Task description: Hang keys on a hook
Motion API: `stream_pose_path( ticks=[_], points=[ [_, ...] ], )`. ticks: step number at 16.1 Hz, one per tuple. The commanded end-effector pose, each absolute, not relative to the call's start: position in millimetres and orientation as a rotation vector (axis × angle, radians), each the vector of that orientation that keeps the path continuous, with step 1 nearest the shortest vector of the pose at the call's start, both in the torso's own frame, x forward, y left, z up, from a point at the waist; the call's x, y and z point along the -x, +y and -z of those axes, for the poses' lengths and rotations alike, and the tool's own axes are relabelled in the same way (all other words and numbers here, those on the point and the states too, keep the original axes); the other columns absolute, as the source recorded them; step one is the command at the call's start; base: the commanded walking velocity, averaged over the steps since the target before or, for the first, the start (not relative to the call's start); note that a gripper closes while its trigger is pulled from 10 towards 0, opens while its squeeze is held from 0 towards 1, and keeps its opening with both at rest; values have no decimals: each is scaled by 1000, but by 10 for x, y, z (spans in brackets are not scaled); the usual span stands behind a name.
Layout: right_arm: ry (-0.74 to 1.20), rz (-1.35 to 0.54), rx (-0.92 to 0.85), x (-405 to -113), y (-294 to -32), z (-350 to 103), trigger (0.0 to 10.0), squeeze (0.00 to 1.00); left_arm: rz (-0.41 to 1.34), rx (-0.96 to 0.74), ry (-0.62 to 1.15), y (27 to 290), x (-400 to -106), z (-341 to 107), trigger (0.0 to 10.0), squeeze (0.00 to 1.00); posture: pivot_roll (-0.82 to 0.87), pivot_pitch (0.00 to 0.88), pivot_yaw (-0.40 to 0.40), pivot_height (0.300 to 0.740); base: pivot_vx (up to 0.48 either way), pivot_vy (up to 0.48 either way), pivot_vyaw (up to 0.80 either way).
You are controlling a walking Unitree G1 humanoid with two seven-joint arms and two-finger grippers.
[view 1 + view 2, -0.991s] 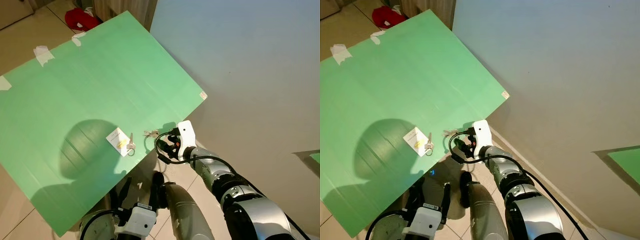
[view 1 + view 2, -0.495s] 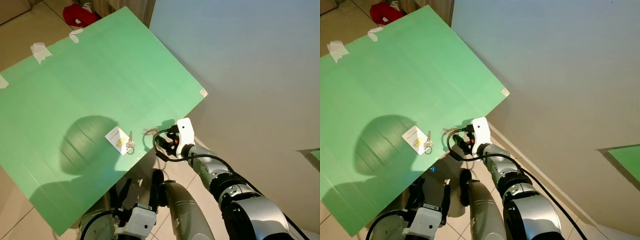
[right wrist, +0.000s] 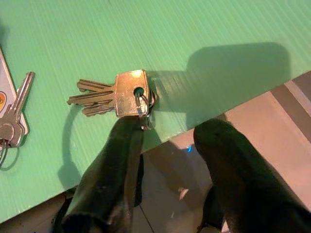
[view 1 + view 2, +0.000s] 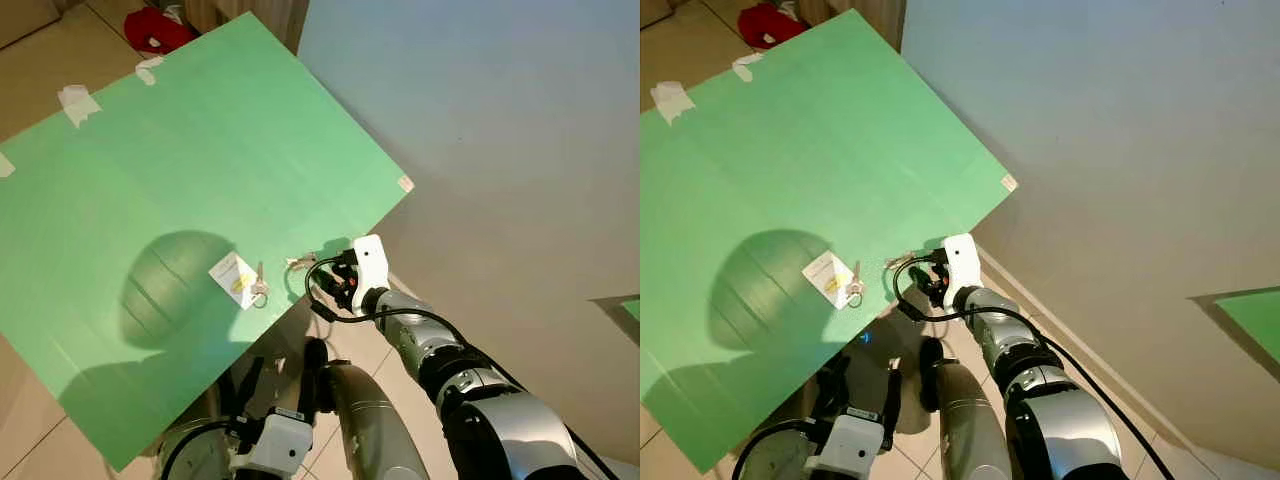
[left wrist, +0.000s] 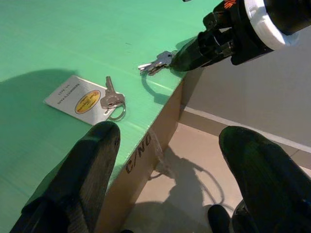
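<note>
A bunch of silver keys lies on a tilted green board, close to its lower right edge. My right gripper is at that edge and open. One finger touches the bunch's ring; the other hangs off the board. In the left eye view the key bunch lies just left of the right gripper. A second key with a white tag lies further left on the board. My left gripper is open and low beside the board's edge, holding nothing. I can make out no hook.
A pale wall rises at the right, meeting the tiled floor below the board. A red object lies on the floor at the far end. Bits of white tape stick to the board's far edge.
The whole picture has shifted a little. The right gripper stays at the key bunch, and both sets of keys lie where they were.
</note>
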State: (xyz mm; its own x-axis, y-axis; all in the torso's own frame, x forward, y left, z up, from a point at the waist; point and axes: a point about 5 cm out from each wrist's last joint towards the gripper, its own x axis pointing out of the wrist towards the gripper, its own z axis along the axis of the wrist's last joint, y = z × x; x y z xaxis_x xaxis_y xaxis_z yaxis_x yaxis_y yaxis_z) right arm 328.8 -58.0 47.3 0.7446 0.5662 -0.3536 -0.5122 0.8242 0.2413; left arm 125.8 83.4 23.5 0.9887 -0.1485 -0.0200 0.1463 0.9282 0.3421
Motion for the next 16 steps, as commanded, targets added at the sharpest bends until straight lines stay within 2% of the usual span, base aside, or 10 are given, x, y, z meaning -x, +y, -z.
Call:
stream_pose_path(
  ticks=[1, 11, 16],
  points=[
    [468, -579, -142, -3207, -626, -352, 0, 0, 192, -341, 38, 740, -1132, -176, 10000, 0, -101, 486, -276, 740, 0, 0, 0],
    [340, -652, -166, -3298, -587, -557, 0, 0, 190, -334, 24, 687, -1187, -179, 10000, 0, -114, 456, -286, 740, 0, 0, 0],
    [318, -638, -136, -3359, -703, -613, 0, 0, 196, -334, 16, 672, -1219, -182, 10000, 0, -120, 452, -284, 740, 0, 0, 0]
  ],
)
